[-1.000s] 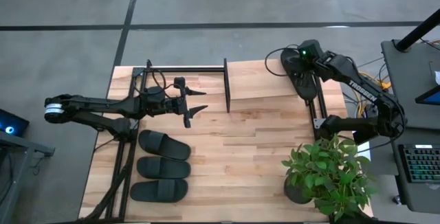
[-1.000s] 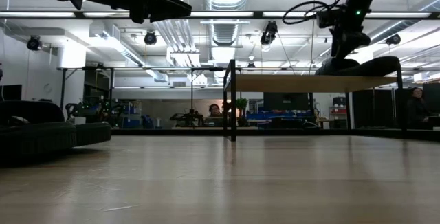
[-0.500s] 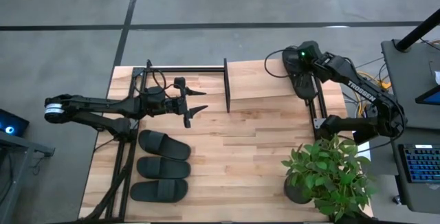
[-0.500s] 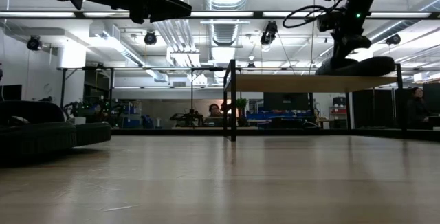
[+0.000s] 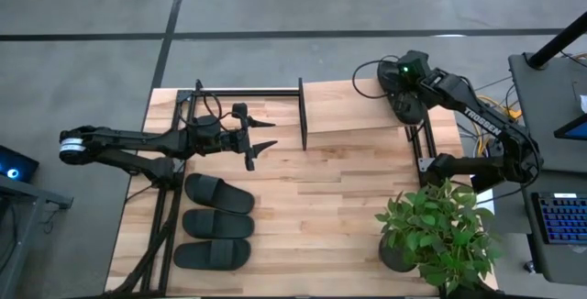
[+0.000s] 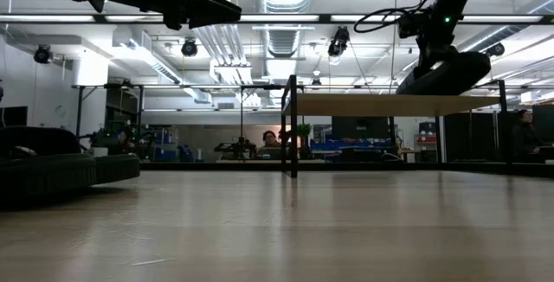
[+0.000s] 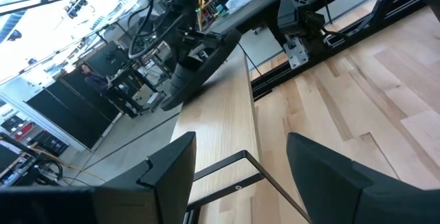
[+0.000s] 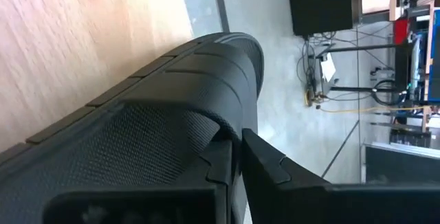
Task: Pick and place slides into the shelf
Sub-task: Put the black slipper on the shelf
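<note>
A low shelf (image 5: 358, 120) with a wooden plank top stands at the table's far right. At the plank's right end a black slide (image 5: 410, 106) is tilted above the plank, with my right gripper (image 5: 402, 86) shut on it. The slide (image 6: 446, 74) also shows in the low view. Three more black slides (image 5: 216, 224) lie sole-down in a row near the table's left edge. My left gripper (image 5: 261, 143) hovers open and level above the table's left half, holding nothing. It faces the shelf (image 7: 220, 100). My right gripper pinches an edge of the slide (image 8: 221, 133) between its two shut fingers, coming from above at a slant. The slide is tilted, one end (image 6: 483, 62) raised above the plank. Its lower end (image 6: 405, 88) is close to the plank; whether it touches, I cannot tell.
A potted green plant (image 5: 436, 235) stands at the table's near right corner. Black metal frame rails (image 5: 248, 93) run along the far left. Bare wood lies between the row of slides and the plant.
My right gripper has tipped a little at the shelf's right end. The slide, which lay flat on the plank a second ago, is now tilted with one end raised. My left gripper has kept still.
</note>
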